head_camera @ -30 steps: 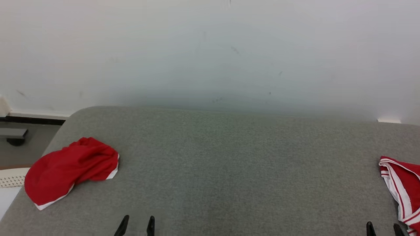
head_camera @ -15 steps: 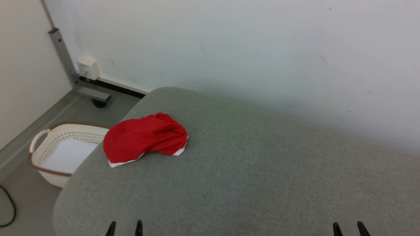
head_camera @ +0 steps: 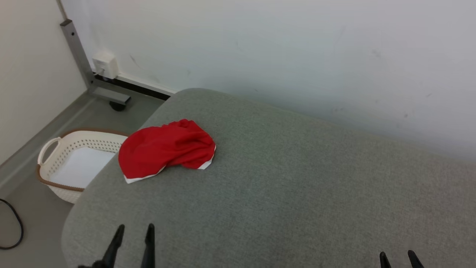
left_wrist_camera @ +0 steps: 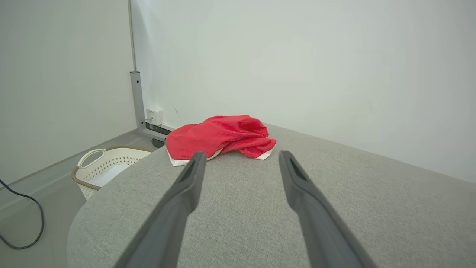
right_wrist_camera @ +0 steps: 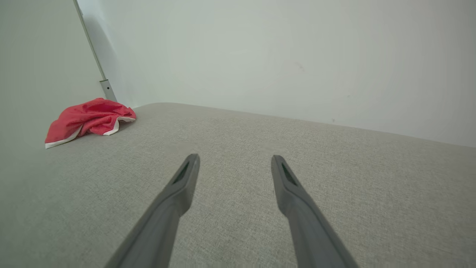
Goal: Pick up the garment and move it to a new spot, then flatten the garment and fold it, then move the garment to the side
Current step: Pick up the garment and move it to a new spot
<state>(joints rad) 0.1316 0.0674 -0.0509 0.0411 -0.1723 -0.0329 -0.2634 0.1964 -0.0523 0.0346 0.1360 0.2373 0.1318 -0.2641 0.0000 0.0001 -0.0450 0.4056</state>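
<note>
A crumpled red garment (head_camera: 167, 149) with white trim lies near the left end of the grey cushioned surface (head_camera: 290, 193). My left gripper (head_camera: 134, 227) is open at the lower left, short of the garment and apart from it. In the left wrist view the garment (left_wrist_camera: 221, 136) sits just beyond the open gripper (left_wrist_camera: 240, 156). My right gripper (head_camera: 398, 254) is open at the lower right, nothing between its fingers. From the right wrist the garment (right_wrist_camera: 91, 119) shows far to the left of the open gripper (right_wrist_camera: 234, 158).
A cream laundry basket (head_camera: 55, 160) stands on the floor beside the surface's left end. A grey metal post (head_camera: 76, 48) and a wall socket (head_camera: 105, 64) are behind it. A black cable (head_camera: 16, 230) lies on the floor. A white wall (head_camera: 297, 48) backs the surface.
The head camera has turned left, bringing the basket and floor into view and losing a second red garment at the right. My left gripper has risen further into the head view.
</note>
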